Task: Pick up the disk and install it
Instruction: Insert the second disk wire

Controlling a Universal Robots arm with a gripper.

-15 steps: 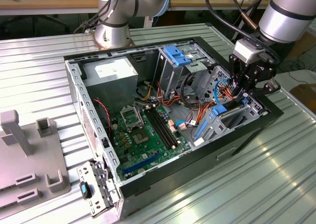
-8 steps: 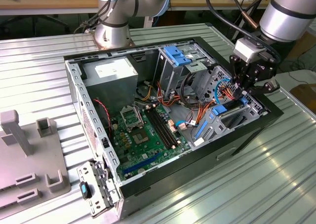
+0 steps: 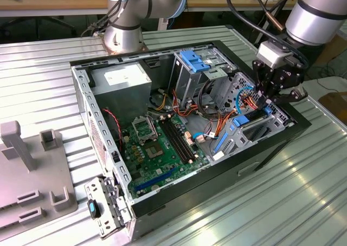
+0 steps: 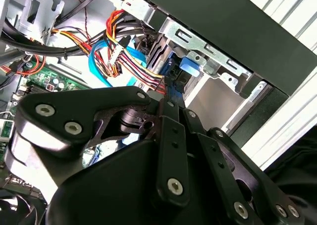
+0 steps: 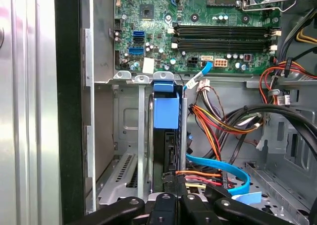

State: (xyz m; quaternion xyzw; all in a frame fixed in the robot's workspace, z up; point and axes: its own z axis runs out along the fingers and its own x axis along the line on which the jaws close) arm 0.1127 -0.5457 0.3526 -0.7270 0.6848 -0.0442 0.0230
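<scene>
Exterior view: an open computer case (image 3: pixel 162 200) lies on its side on a ribbed metal surface (image 3: pixel 303 202), with the motherboard (image 3: pixel 162 148) facing up. The arm's gripper (image 3: pixel 274 94) hangs over the case's corner at the exterior view's right, just above the drive cage. The disk (image 3: pixel 255 128) stands on edge in that cage, a dark slab with bright blue rails, close beside the case's black outer wall. A pale-blue bracket (image 3: pixel 194 60) sits on the bay farther back, well apart from the gripper. A grey fixture block (image 3: pixel 32 170) rests on the surface at the exterior view's left.

First wrist view looks straight down the slot: the disk (image 5: pixel 167 136) sits upright between two grey metal guides, its blue tab (image 5: pixel 165 111) toward the motherboard (image 5: pixel 198 31). The gripper (image 5: pixel 171 205) is directly over the disk's near edge, with the black linkage drawn in close together there. The jaws are shut, not clenched around the disk's body; whether they are resting against it, I cannot tell. A flat blue cable (image 5: pixel 223 168) and orange and red wires (image 5: pixel 218 121) run just beside the disk.

Second wrist view shows the gripper's black links (image 4: pixel 168 136) converging toward the blue rail (image 4: pixel 185 66) in the cage.
</scene>
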